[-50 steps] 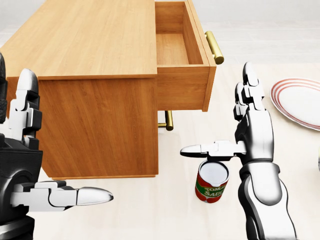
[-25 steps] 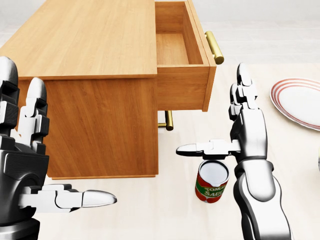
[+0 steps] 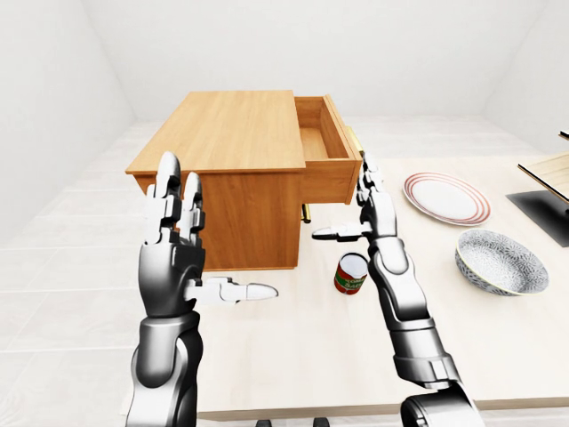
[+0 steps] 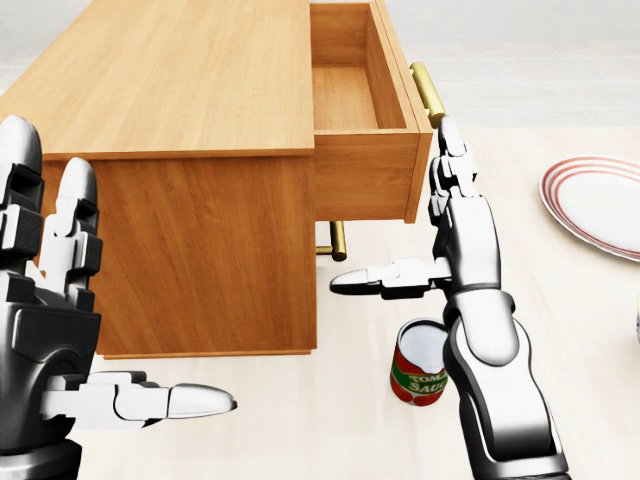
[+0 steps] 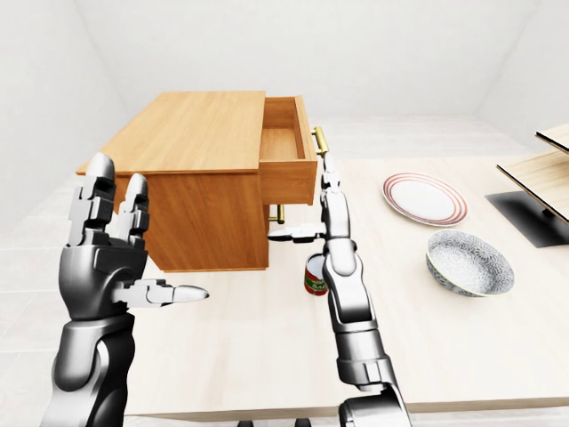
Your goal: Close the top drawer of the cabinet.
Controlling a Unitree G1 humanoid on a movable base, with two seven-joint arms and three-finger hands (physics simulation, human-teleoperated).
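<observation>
Right hand: my right hand is raised with fingers spread and thumb jutting toward the head view's left, holding nothing — its fingertips stand just beside the drawer's front panel, and I cannot tell if they touch it.
Left hand: my left hand is up at the head view's lower left, palm flat, fingers apart, thumb pointing right, empty, near the cabinet's side.
Top drawer: the top drawer is pulled well out of the cabinet toward the head view's right, its inside bare wood.
Handles: a brass handle runs along the drawer's front; a second brass handle shows lower down, under the open drawer.
Can: a tomato sauce can stands upright on the table, partly behind my right forearm.
Dishes: a red-rimmed plate lies to the right, well apart from the cabinet — a patterned bowl sits nearer the left-eye view's bottom.
</observation>
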